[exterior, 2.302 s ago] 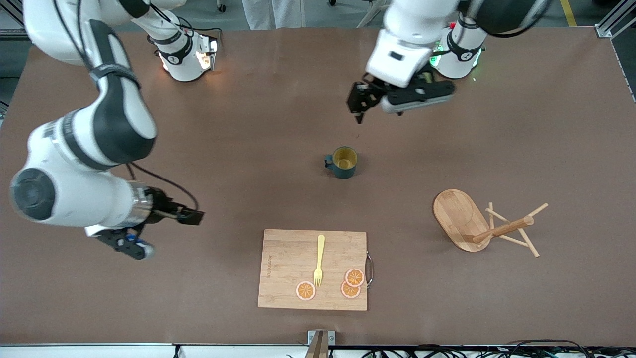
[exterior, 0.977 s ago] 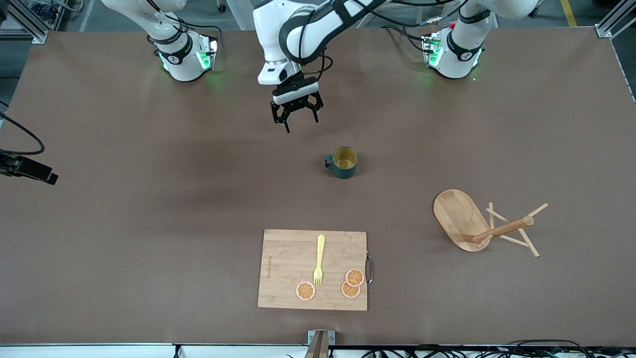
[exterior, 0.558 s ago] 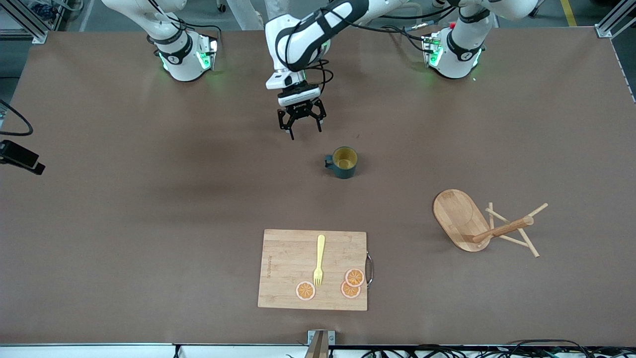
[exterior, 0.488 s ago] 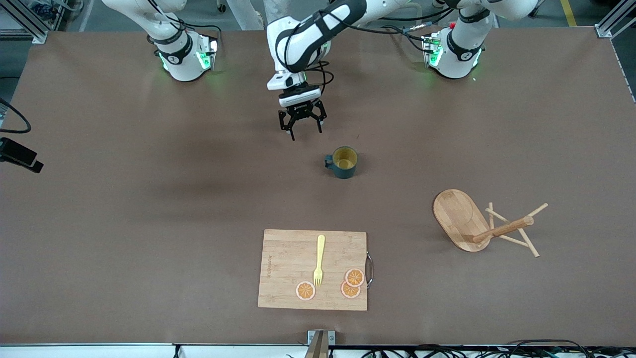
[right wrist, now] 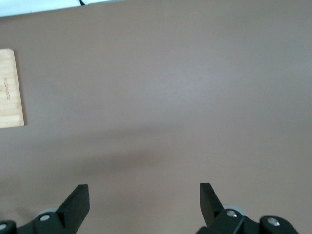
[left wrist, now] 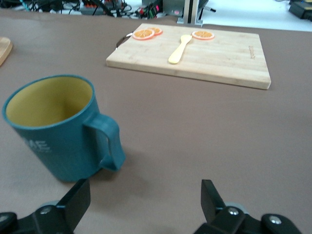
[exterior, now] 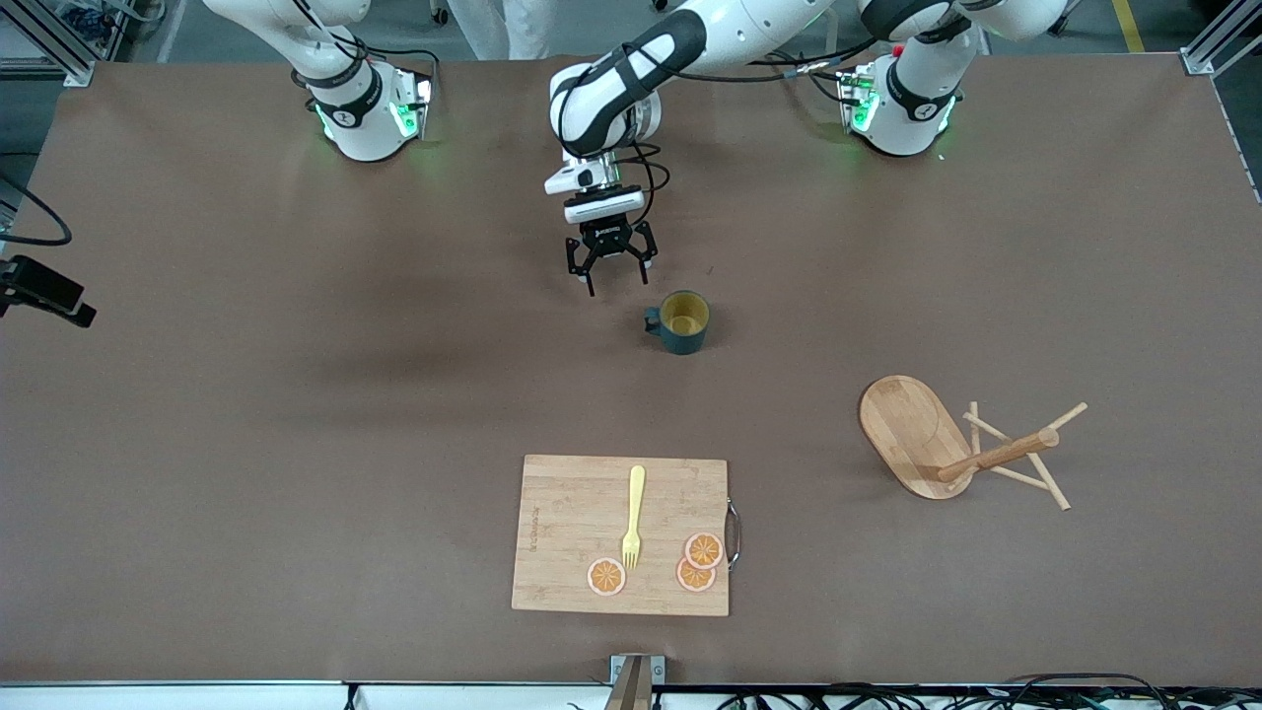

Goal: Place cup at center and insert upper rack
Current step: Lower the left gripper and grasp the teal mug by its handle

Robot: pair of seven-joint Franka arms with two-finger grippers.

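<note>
1. Front view: the left gripper (exterior: pixel 612 270) hangs with its jaws apart and empty over the bare table (exterior: pixel 296 394), just beside the cup (exterior: pixel 680 321) on its handle side, toward the right arm's end. The cup stands upright, farther from the camera than the cutting board (exterior: pixel 562 513). The rack (exterior: pixel 951 449) lies tipped on its side, well apart from the cup, toward the left arm's end and nearer the camera. Only a dark piece of the right arm shows at the table's edge, well apart from the cup; that arm is still moving slowly.

2. Left wrist view: the cup fills the foreground with its handle turned toward the gap between the two fingertips (left wrist: pixel 78 197), which stand wide with nothing between them. Beyond the cup lies the cutting board with a yellow fork (left wrist: pixel 179 48) and orange slices (left wrist: pixel 144 33). To grip well, I judge the gripper should shift sideways until one finger is over the cup's mouth and the other outside the wall, clear of the handle, then come down before closing. A pinch on the handle alone could let the cup swing.

3. Right wrist view: the right gripper (right wrist: pixel 141 202) has its jaws apart and empty over bare table, well apart from the cup, with only a corner of the cutting board in sight.
</note>
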